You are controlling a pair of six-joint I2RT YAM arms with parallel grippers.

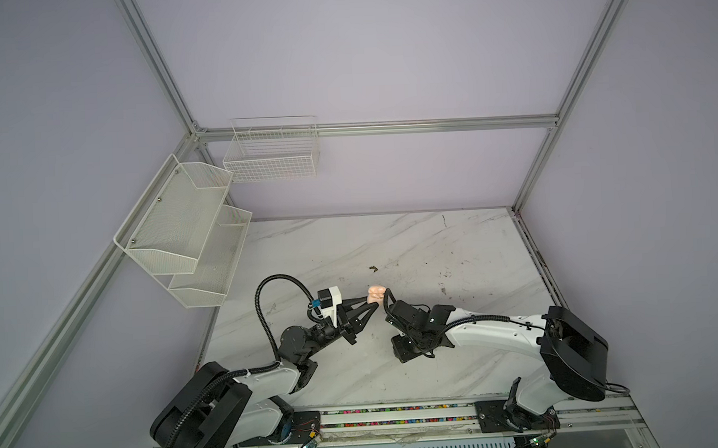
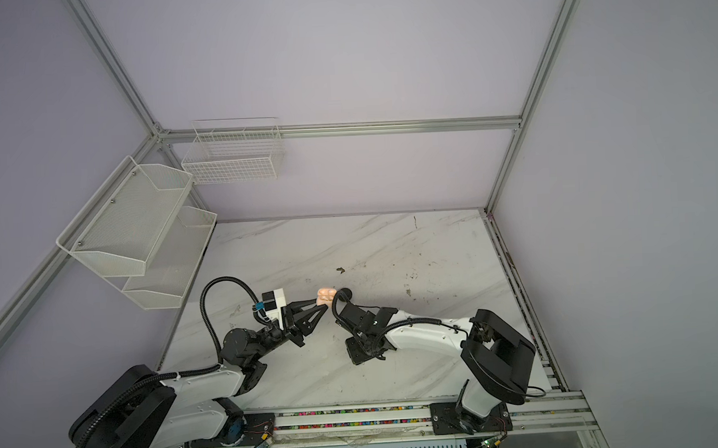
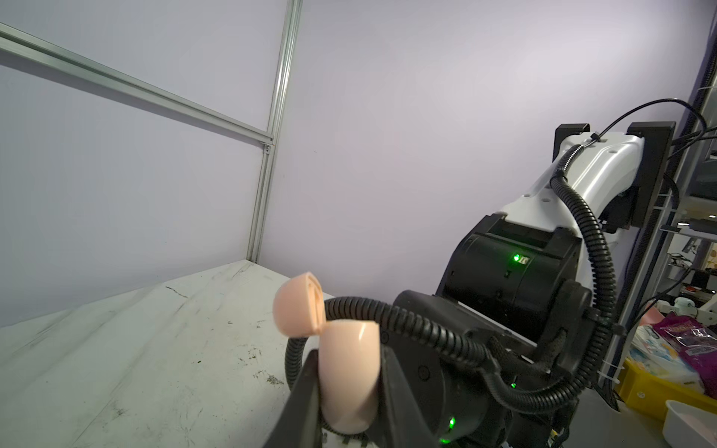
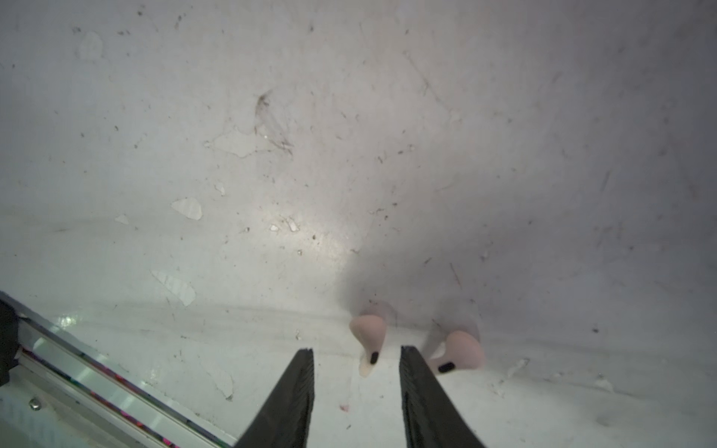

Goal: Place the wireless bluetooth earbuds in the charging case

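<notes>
A pale pink charging case [image 3: 349, 380] is held off the table with its lid [image 3: 297, 306] hinged open. My left gripper [image 3: 349, 355] is shut on its base, one finger on each side. The case shows in both top views [image 1: 375, 293] [image 2: 326, 296], close to the right arm's cable loop. My right gripper [image 4: 357, 351] points down at the table, open. One pale pink earbud [image 4: 368, 333] lies between its fingertips, touching neither. A second pale pink earbud [image 4: 461, 349] lies just outside one finger [image 4: 419, 388]. The right arm hides both earbuds in the top views.
White mesh shelves [image 1: 183, 232] and a wire basket [image 1: 271, 154] hang on the left and back walls. The right arm's corrugated cable [image 3: 388, 314] runs right beside the case. The table's front rail [image 4: 97, 388] lies near the right gripper.
</notes>
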